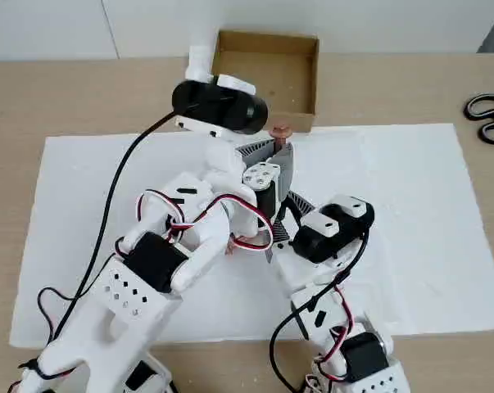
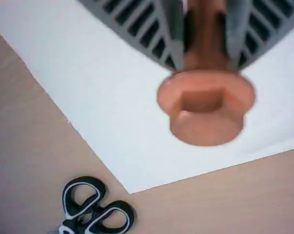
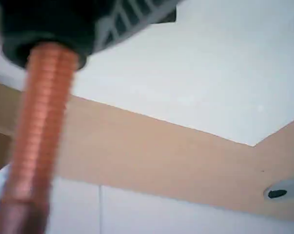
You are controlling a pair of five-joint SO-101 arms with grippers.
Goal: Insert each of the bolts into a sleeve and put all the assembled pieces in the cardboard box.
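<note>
My left gripper (image 1: 281, 149) is shut on a copper-coloured bolt (image 1: 281, 131), held just in front of the cardboard box (image 1: 305, 78) near its front right corner. In the left wrist view, the grey fingers (image 2: 239, 34) clamp the bolt (image 2: 205, 107) by its shaft, and its flanged end with a recessed hole faces the camera. My right gripper (image 3: 51, 36) is shut on a black sleeve with a threaded copper bolt (image 3: 39, 131) sticking out of it. In the high view, the right gripper (image 1: 269, 239) sits low behind the left arm, over the white paper.
A white paper sheet (image 1: 410, 213) covers the middle of the wooden table (image 1: 66, 90). Black-handled scissors (image 1: 488, 116) lie at the far right edge, also seen as scissors (image 2: 95, 207) in the left wrist view. The two arms cross closely at the centre.
</note>
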